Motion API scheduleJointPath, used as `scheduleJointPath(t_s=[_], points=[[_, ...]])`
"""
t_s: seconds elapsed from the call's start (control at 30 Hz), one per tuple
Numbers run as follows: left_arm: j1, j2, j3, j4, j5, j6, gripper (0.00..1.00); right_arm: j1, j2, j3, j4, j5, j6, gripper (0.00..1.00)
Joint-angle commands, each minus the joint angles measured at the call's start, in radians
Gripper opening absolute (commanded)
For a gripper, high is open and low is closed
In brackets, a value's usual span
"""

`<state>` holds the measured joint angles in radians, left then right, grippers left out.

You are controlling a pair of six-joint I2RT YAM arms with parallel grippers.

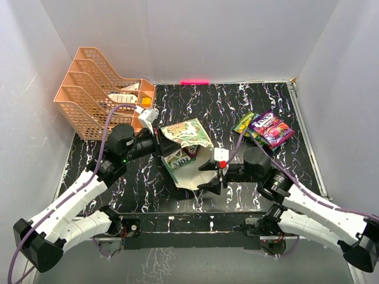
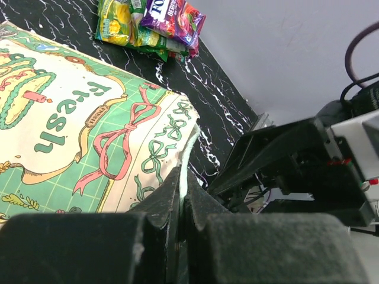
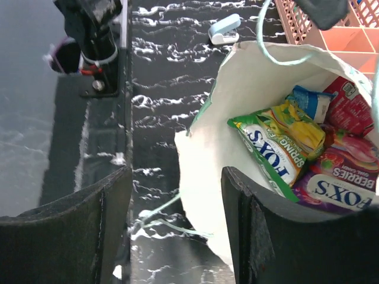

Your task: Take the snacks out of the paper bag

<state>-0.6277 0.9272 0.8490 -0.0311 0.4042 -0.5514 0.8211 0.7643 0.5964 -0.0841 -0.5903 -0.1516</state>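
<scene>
The paper bag (image 1: 188, 144) lies on its side mid-table, its mouth toward the right arm. My left gripper (image 1: 155, 142) is shut on the bag's rim; the left wrist view shows the "Fresh" face (image 2: 77, 130) and the paper edge pinched between the fingers (image 2: 169, 201). My right gripper (image 1: 208, 176) is open at the bag's mouth, one finger (image 3: 266, 225) inside over the cream lining (image 3: 237, 118). Inside lie a green Fox's packet (image 3: 269, 148), a purple one (image 3: 337, 183), a red one and a teal one. Two packets, purple (image 1: 271, 128) and green (image 1: 244, 124), lie on the table at right.
A peach mesh tray rack (image 1: 98, 94) holding white cards stands at the back left. A small pale blue object (image 3: 224, 31) lies on the table near the rack. White walls enclose the black marbled table (image 1: 284, 100) on three sides.
</scene>
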Motion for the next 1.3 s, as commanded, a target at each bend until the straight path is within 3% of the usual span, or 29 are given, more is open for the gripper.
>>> scheduleJointPath(t_s=[0.0,0.13,0.33,0.5,0.7,0.93,1.27], points=[[0.000,0.007,-0.012,0.024,-0.032,-0.061,0.00,0.034,0.042,0.038,-0.032,0.071,-0.310,0.63],[0.000,-0.020,-0.038,0.032,-0.063,-0.104,0.00,0.083,0.116,0.007,0.037,0.183,-0.475,0.61],[0.000,-0.046,-0.036,0.019,0.007,-0.107,0.00,0.182,0.264,0.025,0.124,0.341,-0.667,0.61],[0.000,-0.069,-0.031,-0.010,-0.033,-0.117,0.00,0.191,0.393,0.045,0.194,0.374,-0.736,0.65],[0.000,-0.037,0.035,-0.088,-0.025,-0.090,0.00,0.194,0.495,0.002,0.422,0.458,-0.794,0.68],[0.000,-0.034,0.038,-0.083,-0.016,-0.103,0.00,0.194,0.655,0.051,0.497,0.450,-0.864,0.67],[0.000,0.028,0.113,-0.078,0.052,-0.103,0.00,0.192,0.799,-0.027,0.770,0.521,-0.922,0.73]])
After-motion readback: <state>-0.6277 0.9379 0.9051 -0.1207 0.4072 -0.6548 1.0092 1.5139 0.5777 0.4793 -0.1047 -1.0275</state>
